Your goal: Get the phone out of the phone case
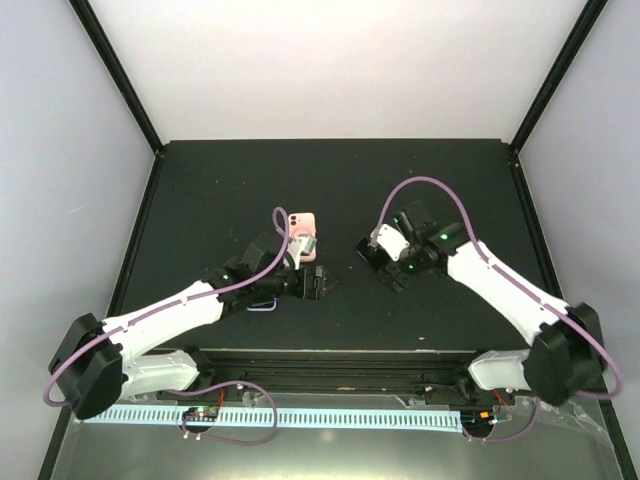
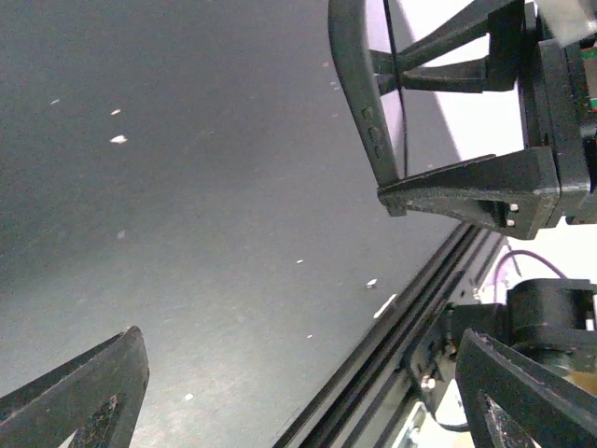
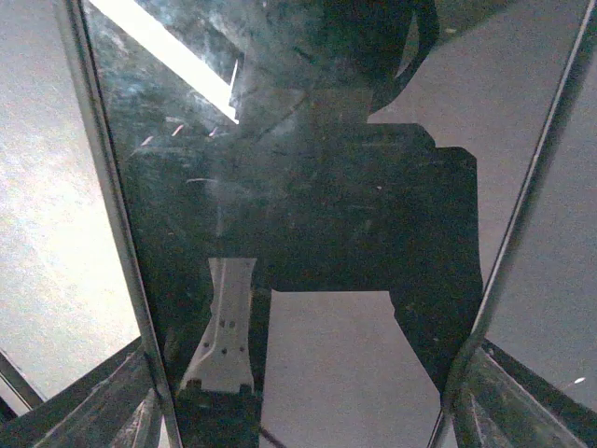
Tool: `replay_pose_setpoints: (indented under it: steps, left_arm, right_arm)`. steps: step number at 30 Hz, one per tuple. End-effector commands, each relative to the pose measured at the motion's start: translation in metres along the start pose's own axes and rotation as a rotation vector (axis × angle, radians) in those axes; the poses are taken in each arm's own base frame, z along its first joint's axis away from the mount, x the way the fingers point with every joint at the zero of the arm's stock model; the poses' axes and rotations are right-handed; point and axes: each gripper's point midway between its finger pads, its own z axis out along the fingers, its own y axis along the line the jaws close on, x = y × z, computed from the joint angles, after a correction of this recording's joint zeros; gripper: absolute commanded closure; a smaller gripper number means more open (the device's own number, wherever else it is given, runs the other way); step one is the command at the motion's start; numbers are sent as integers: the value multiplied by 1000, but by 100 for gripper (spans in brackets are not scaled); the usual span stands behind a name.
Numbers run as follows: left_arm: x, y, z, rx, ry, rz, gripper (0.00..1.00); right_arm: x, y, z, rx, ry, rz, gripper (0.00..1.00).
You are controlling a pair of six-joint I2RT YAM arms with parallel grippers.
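Fingers [image 2: 93, 401] of the left gripper [image 1: 322, 282] stood wide apart with nothing between them, low over the matte black table top [image 1: 200, 200]. Further off and to its right, the right gripper [image 1: 372, 250] was clamped across the glossy flat black phone [image 3: 308, 187]. Farthest, the salmon-pink, round-cornered phone case [image 1: 302, 226] appeared to lie just beyond the left wrist. Its long axis ran near-to-far, camera cutout at the far end. The left arm was nearer it, the right gripper well apart.

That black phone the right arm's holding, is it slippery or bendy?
Probably slippery: the phone looks glossy, with clear reflections on its face. Likely stiff: edge-on in the left wrist view, it looks straight between the right fingers.
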Motion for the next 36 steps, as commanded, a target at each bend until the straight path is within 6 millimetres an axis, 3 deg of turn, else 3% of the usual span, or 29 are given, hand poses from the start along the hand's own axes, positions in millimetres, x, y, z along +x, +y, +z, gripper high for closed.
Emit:
replay_pose_setpoints:
  steps: [1,10,14,18,22,28,36]
  left_arm:
    - [-23,-45,-2,108,-108,43,9]
    - [-42,-73,22,110,-210,95,10]
    - [-51,-67,48,78,-254,72,14]
    - [-65,-80,68,119,-278,88,29]
    - [-66,-88,82,115,-270,133,42]
    - [-63,-101,89,237,-274,108,60]
    - [-62,-112,89,285,-270,164,74]
  right_arm:
    - [-21,10,-20,-21,-193,-24,99]
    - [-25,22,-35,-44,-334,-35,99]
    - [-23,18,-38,-4,-379,-10,99]
    - [-20,13,-45,42,-431,18,99]
    - [-14,13,-51,68,-495,24,99]
    - [-14,9,-53,67,-503,50,99]
    - [-15,6,-50,81,-500,53,99]
